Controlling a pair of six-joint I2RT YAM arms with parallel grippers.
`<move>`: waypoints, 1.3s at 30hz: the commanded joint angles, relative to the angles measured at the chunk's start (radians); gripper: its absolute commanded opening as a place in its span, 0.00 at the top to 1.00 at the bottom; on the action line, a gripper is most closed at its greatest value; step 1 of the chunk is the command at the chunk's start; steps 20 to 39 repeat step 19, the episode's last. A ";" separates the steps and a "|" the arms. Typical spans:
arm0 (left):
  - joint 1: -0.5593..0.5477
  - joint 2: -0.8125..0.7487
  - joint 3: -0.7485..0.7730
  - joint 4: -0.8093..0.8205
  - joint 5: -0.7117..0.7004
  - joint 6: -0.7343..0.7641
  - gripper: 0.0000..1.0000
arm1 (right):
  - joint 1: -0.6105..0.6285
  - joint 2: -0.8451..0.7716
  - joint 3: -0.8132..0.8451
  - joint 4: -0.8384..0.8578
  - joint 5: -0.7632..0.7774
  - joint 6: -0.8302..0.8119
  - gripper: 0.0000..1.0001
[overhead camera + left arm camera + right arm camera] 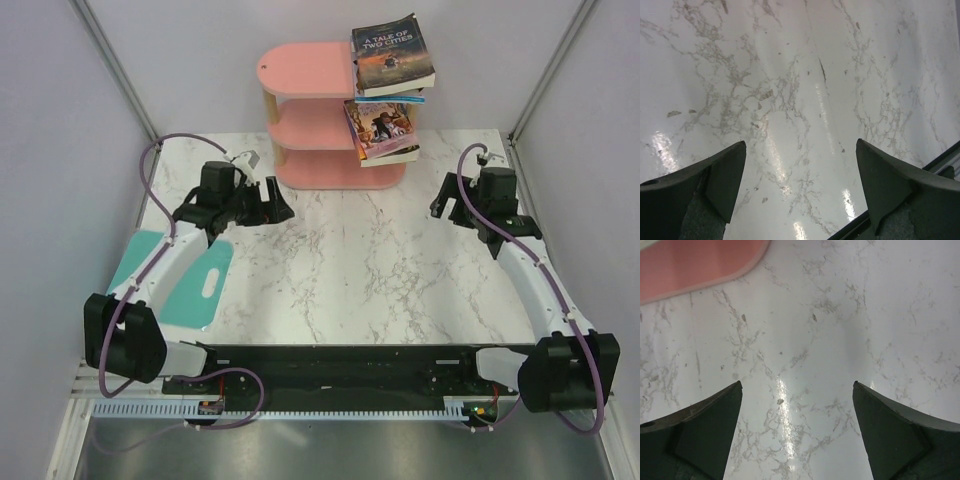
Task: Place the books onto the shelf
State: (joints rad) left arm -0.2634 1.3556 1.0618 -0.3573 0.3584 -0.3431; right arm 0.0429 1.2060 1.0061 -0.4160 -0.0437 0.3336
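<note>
The pink three-tier shelf stands at the back of the marble table. On its top board lies the dark "A Tale of Two Cities" book, overhanging to the right, with other books stacked under it. A light picture-covered book rests on the middle tier. My left gripper hovers in front of the shelf's left side, open and empty. My right gripper is right of the shelf, open and empty. The shelf's pink base edge shows in the right wrist view.
A flat teal board with a handle hole lies at the left under my left arm. A dark rail runs along the table's near edge. Grey walls close in the left, right and back.
</note>
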 commanded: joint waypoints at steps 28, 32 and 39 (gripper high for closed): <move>0.148 0.085 0.032 -0.131 -0.026 0.115 0.02 | -0.025 0.036 -0.113 0.042 0.068 -0.002 0.02; 0.148 0.085 0.032 -0.131 -0.026 0.115 0.02 | -0.025 0.036 -0.113 0.042 0.068 -0.002 0.02; 0.148 0.085 0.032 -0.131 -0.026 0.115 0.02 | -0.025 0.036 -0.113 0.042 0.068 -0.002 0.02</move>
